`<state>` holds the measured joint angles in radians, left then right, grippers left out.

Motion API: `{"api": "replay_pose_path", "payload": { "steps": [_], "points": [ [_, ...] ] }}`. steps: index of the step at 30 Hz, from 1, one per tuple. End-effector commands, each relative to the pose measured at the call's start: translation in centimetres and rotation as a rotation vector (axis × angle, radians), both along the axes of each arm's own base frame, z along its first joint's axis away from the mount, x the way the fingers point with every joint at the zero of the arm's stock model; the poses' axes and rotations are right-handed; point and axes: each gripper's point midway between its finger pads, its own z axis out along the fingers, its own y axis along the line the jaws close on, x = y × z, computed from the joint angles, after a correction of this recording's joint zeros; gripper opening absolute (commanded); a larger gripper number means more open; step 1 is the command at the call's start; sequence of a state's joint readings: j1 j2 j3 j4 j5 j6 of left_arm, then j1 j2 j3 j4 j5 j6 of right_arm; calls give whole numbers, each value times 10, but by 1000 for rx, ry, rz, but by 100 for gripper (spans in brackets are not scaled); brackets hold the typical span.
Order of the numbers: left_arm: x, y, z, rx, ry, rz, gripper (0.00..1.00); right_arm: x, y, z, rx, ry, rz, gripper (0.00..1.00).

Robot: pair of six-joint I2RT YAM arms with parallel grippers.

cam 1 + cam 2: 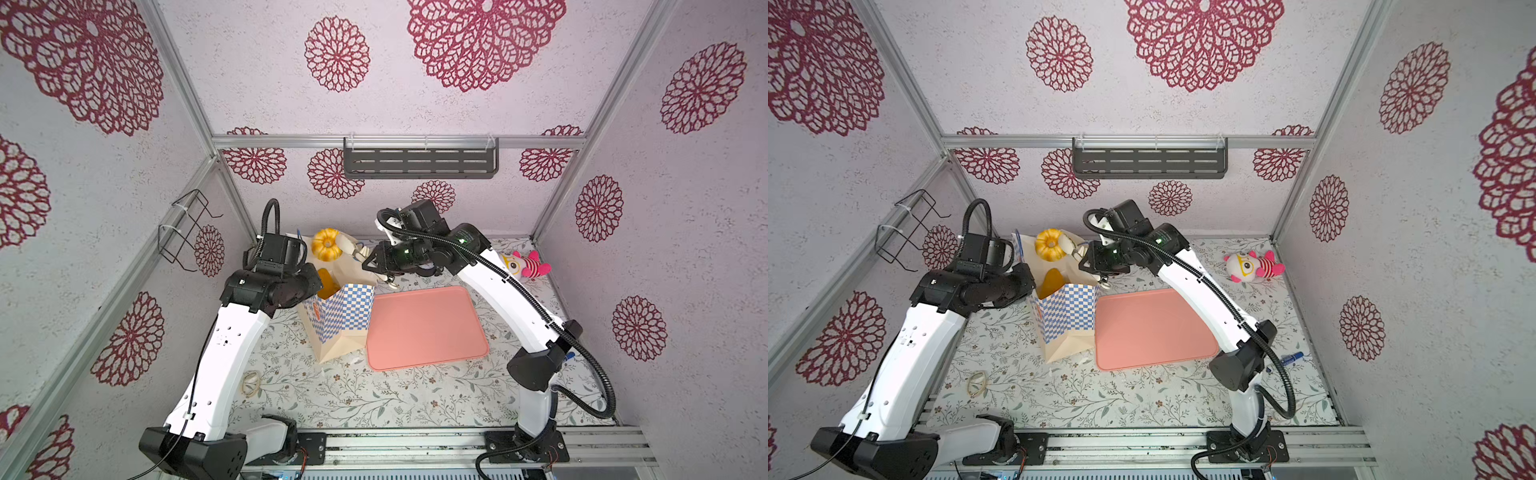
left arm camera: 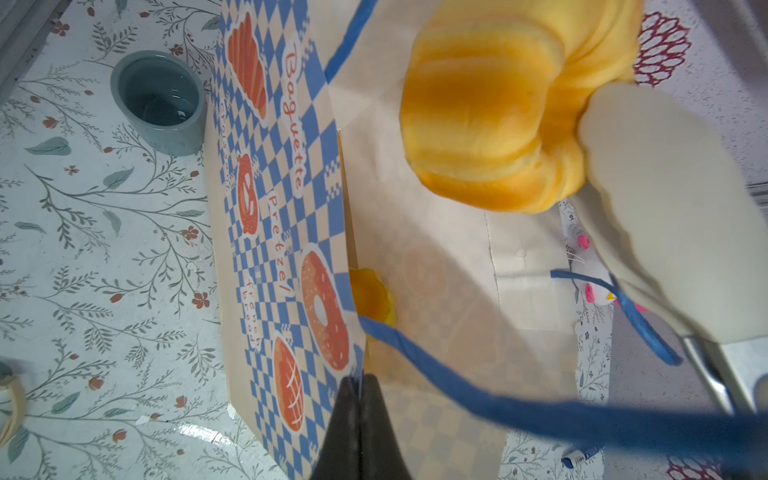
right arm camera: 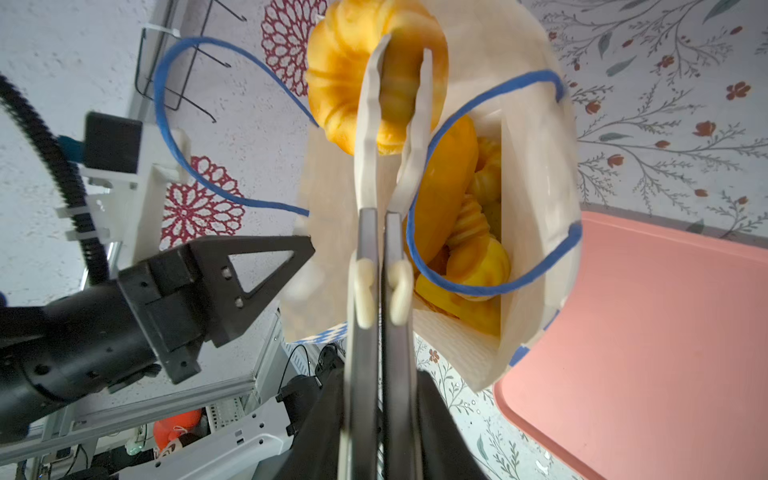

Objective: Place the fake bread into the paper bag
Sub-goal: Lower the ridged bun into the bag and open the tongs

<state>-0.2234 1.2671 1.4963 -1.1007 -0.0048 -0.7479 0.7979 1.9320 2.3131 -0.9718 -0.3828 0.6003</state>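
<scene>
The paper bag (image 1: pixel 340 316) (image 1: pixel 1067 320) stands upright at the back left of the table, left of the pink tray. My left gripper (image 2: pixel 360 382) is shut on the bag's near rim (image 2: pixel 274 232) and holds its mouth apart. My right gripper (image 3: pixel 380 415) is shut on metal tongs (image 3: pixel 380 249) with cream tips. The tongs pinch a fluted golden ring cake (image 3: pixel 345 75) (image 1: pixel 327 245) (image 1: pixel 1050 244) (image 2: pixel 490 124) just above the bag's mouth. Several pieces of fake bread (image 3: pixel 444 195) lie inside the bag, among them a long loaf.
The flat pink tray (image 1: pixel 424 328) lies right of the bag. A pink-and-white plush toy (image 1: pixel 528 264) sits at the back right. A teal cup (image 2: pixel 160 102) stands left of the bag. A looped band (image 1: pixel 251 382) lies at the front left, and a blue pen (image 1: pixel 1291 358) near the right arm.
</scene>
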Motion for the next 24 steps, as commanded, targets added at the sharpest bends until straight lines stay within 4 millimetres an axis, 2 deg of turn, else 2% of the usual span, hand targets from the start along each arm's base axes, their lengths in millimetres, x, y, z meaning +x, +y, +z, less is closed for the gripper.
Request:
{"api": "replay_pose_path", "payload": {
  "steps": [1,5,13,20,24],
  "points": [
    [1,3,7,-10,-35,13,0,-2,-3,21,18,-74,8,9],
    [0,3,7,-12,-36,12,0,-1,-2,27,36,-85,7,25],
    [0,3,8,-8,-35,8,0,-2,1,44,96,-106,4,37],
    [0,3,8,-5,-35,6,0,3,-5,59,129,-135,-32,38],
    [0,3,8,-4,-34,7,0,5,-11,77,172,-165,-54,38]
  ]
}}
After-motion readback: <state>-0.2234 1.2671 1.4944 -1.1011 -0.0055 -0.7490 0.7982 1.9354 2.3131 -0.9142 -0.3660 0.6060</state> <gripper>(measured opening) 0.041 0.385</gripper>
